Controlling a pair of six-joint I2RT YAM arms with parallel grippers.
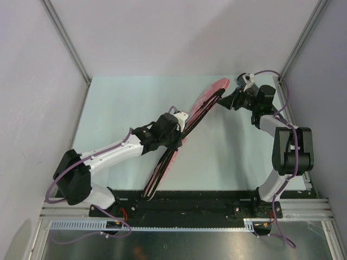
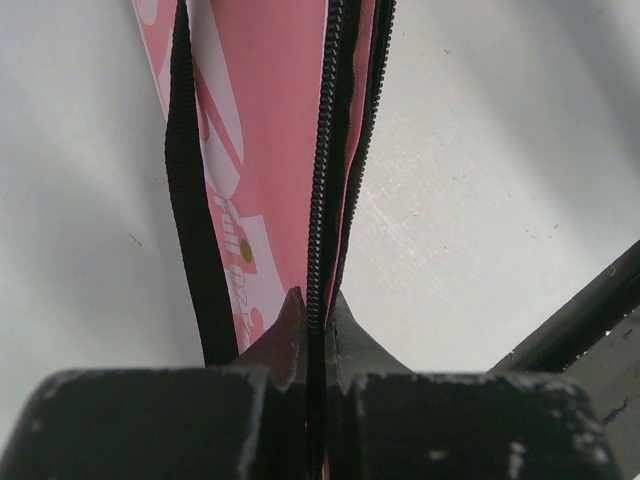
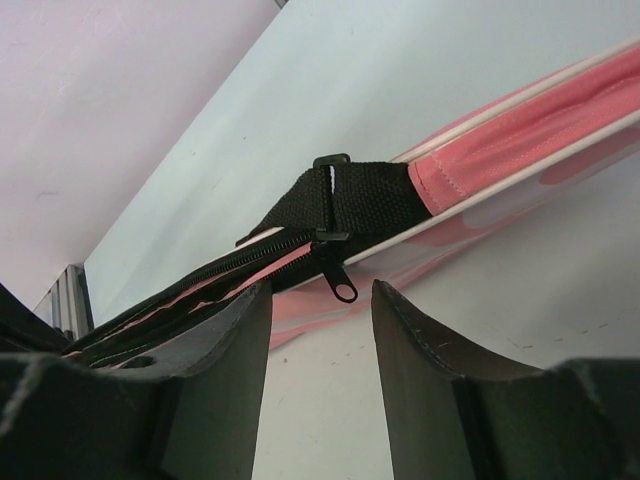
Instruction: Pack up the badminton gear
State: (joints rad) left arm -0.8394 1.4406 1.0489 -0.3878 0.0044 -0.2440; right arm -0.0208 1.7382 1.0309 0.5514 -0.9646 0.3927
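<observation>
Left hand: clenched hard on the racket cover. Both fingers pinch the black zipper edge from either side, with no gap showing between them. The zipper runs straight away from the pinch. A black strap lies along the pink face just left of it.

Right hand: released, fingers parted with a clear gap, nothing in it. The zipper pull hangs just ahead of the gap, in line with it and apart from both fingertips (as far as this view lets me judge). Right behind the pull, black webbing with a small buckle crosses the cover's end. On my side of the pull the teeth look parted.

From above: the cover runs diagonally over the pale worktop, its near end by the arm bases and its far end up and to the right. It looks narrow in this view, as if tilted on edge. My left hand grips it about mid-length; my right hand sits at the far end, tips just beside the cover.
</observation>
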